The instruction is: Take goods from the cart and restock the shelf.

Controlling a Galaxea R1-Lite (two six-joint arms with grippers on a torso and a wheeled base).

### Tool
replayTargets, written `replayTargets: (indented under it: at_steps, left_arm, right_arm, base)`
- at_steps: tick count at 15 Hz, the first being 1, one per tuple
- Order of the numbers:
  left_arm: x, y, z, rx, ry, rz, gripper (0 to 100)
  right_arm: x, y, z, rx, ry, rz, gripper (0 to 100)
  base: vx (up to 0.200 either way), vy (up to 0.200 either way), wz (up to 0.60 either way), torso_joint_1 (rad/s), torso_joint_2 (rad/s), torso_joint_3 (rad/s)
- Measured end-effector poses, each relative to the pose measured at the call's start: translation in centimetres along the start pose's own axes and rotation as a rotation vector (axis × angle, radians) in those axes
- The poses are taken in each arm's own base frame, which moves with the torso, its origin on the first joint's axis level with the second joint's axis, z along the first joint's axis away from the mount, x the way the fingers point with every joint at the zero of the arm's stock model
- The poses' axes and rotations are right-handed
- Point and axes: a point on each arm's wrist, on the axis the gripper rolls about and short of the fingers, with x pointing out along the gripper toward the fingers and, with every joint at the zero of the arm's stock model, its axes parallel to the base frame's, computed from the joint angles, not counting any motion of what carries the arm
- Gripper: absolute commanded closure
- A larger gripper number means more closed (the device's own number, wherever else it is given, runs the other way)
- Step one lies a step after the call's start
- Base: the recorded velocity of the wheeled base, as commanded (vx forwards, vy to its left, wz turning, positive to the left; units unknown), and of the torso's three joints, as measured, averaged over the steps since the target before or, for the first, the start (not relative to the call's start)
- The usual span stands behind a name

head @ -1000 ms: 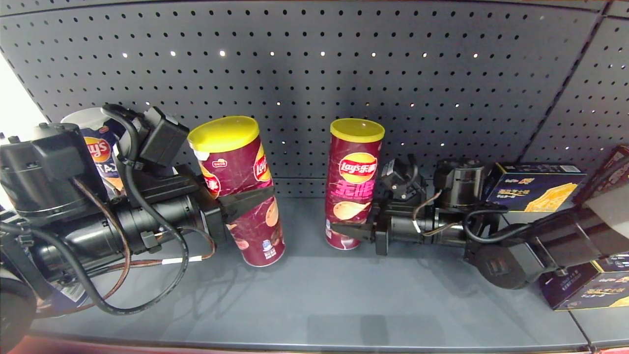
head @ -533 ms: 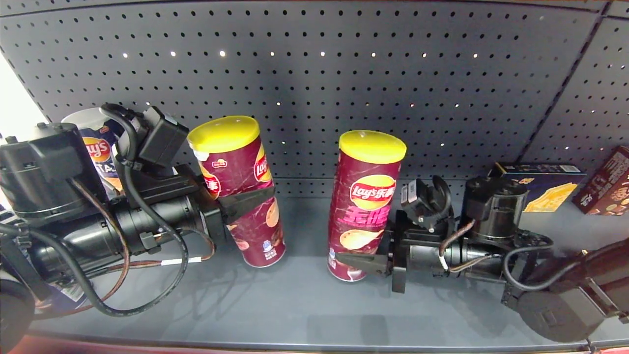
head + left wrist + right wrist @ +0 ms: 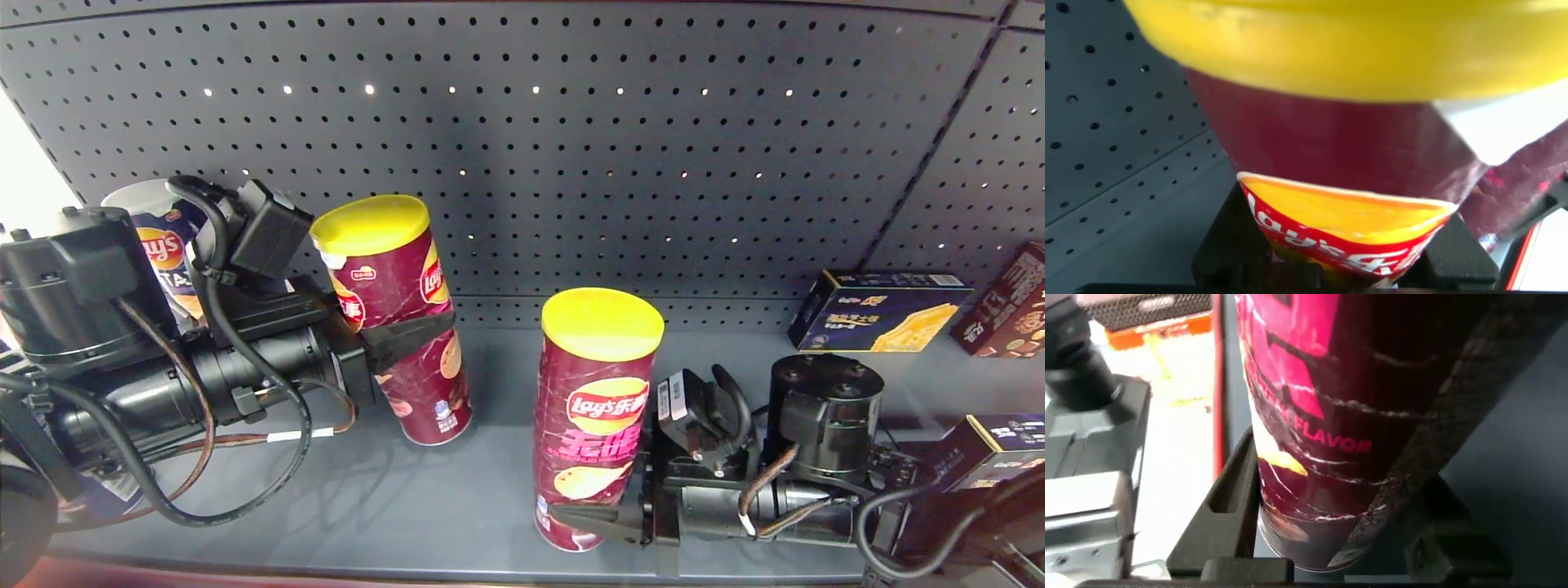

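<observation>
Near the front edge of the shelf (image 3: 457, 506), the right tool (image 3: 571, 510), pinching an upright maroon chip can (image 3: 596, 408) low down, has drawn it forward from the pegboard (image 3: 571, 122), so placement looks unfinished, while the left tool (image 3: 416, 335) stays clamped on its tilted chip can (image 3: 392, 269).

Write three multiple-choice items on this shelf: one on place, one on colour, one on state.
1. The blue box lies: A. at the back of the shelf, near the pegboard; B. at its front edge; C. on the floor.
2. The lid of the right can, held by the right gripper, is: A. white; B. yellow; C. red.
3. The left can, in the left gripper, is: A. tilted; B. lying flat; C. upside down.
Key: 1 A, it sits far back; 2 B, plainly yellow; 3 A, it leans in the head view.
</observation>
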Motion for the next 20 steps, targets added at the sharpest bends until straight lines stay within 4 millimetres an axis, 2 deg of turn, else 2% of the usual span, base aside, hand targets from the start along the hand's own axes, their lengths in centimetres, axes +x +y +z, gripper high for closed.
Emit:
replayTargets:
  at_steps: [12,13,20]
  left_arm:
    - [0.0,0.0,-0.1,-0.001,0.002,0.000,100]
    - [0.0,0.0,-0.1,-0.001,0.002,0.000,100]
    - [-0.2,-0.2,-0.7,-0.005,0.010,0.000,100]
  right_arm:
    - [-0.6,-0.8,-0.5,-0.031,0.013,-0.023,100]
    - [-0.6,-0.8,-0.5,-0.031,0.013,-0.023,0]
    - [-1.2,-0.2,-0.3,-0.034,0.015,-0.027,0]
  base:
    - [0.000,0.000,0.00,0.000,0.00,0.000]
    - [0.000,0.000,0.00,0.000,0.00,0.000]
    - [0.000,0.000,0.00,0.000,0.00,0.000]
